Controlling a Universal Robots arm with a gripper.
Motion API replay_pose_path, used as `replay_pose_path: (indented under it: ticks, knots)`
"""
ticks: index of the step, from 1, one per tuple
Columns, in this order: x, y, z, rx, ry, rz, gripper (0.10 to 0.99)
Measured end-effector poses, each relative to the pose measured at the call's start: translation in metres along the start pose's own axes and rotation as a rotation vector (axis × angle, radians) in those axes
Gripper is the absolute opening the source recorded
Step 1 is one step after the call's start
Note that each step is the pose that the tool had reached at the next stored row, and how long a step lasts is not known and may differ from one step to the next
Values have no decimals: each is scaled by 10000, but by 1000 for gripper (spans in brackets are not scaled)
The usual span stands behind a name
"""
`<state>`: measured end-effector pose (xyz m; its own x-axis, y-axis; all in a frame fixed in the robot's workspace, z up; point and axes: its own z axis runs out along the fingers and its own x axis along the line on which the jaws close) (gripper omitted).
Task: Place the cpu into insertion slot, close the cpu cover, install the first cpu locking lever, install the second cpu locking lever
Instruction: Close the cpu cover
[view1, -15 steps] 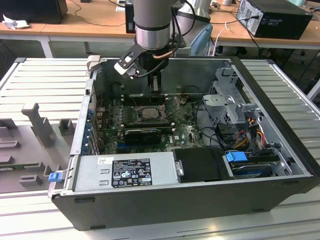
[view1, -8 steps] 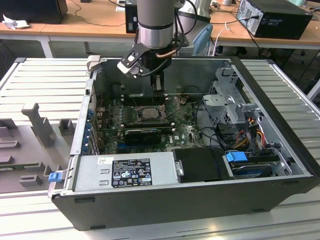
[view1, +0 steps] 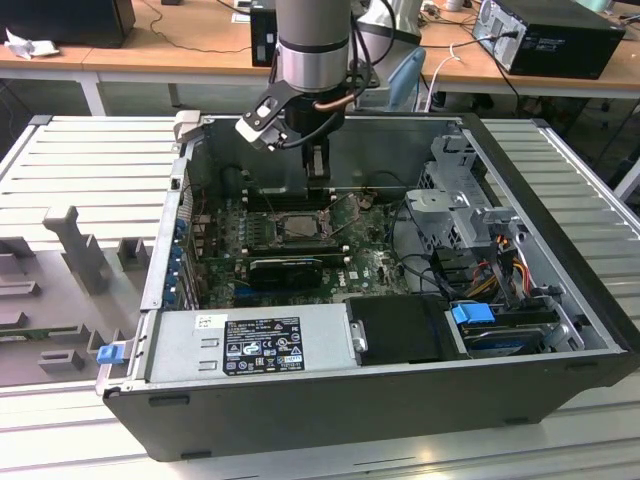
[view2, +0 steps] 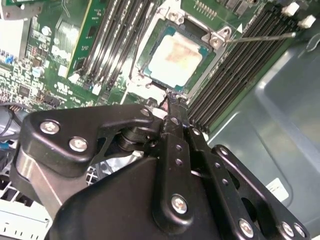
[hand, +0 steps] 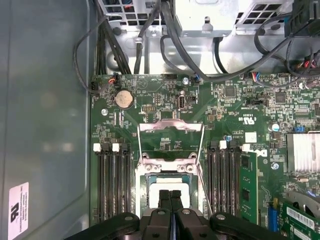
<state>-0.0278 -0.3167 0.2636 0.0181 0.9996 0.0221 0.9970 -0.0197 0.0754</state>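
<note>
1. cpu (view1: 291, 226), exterior view: flat in insertion slot (view1: 252, 227) on green board, inside open computer case (view1: 560, 250) on ribbed bench (view1: 90, 150). Arm (view1: 313, 45) reaching down into case; hand (view1: 317, 180) low, above far side of slot.
2. First wrist view: cpu (hand: 169, 186) pale face up within black frame of insertion slot (hand: 146, 176). cpu cover (hand: 171, 131) swung back off slot, open, board showing through its cut-out. Hand (hand: 170, 194) closed, fingers (hand: 164, 200) pressed together with nothing between, tips over near edge of cpu. Memory slots (hand: 112, 180) either side.
3. Second wrist view: cpu (view2: 173, 60) uncovered in slot. Hand (view2: 172, 98) closed, tip at slot's edge; touching or just above, cannot tell. Thin locking lever (view2: 260, 37) sticking out over memory slots, not latched.
</note>
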Motion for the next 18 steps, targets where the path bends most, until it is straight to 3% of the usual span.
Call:
replay_pose_path:
  ticks: [18]
  knots:
    - [19, 309, 24, 1, 0, -1, 106]
